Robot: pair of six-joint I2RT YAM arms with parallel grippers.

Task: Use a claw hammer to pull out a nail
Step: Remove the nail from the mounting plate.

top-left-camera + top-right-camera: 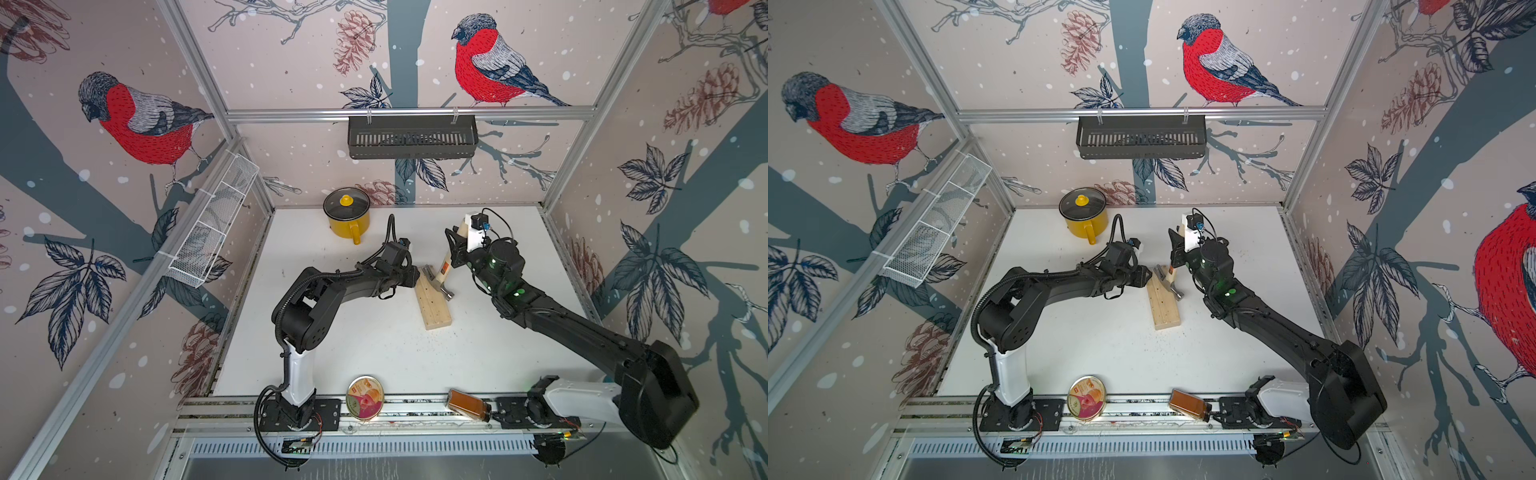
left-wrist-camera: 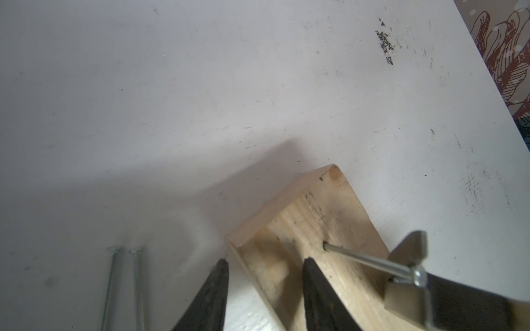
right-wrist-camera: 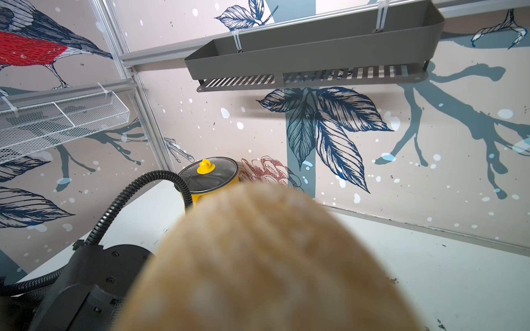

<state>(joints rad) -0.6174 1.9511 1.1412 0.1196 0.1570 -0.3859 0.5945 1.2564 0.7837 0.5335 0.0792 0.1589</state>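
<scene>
A pale wooden block (image 1: 434,307) (image 1: 1165,309) lies mid-table. The claw hammer (image 1: 445,277) leans over its far end, steel head (image 1: 1177,293) low beside the block. Its split claw (image 2: 407,258) hooks the head of a nail (image 2: 367,260) that slants out of the block (image 2: 329,206). My right gripper (image 1: 453,253) (image 1: 1177,253) is shut on the wooden handle; the handle's blurred butt (image 3: 258,258) hides the jaws in the right wrist view. My left gripper (image 1: 415,276) (image 2: 266,262) stands open at the block's far end, one fingertip (image 2: 309,266) over the top face.
Two loose nails (image 2: 114,286) lie on the table beside the left gripper. A yellow lidded pot (image 1: 347,218) stands at the back. A round tin (image 1: 365,397) and a brown jar (image 1: 467,405) rest on the front rail. A black shelf (image 1: 411,137) and a white mesh basket (image 1: 212,224) hang on the walls.
</scene>
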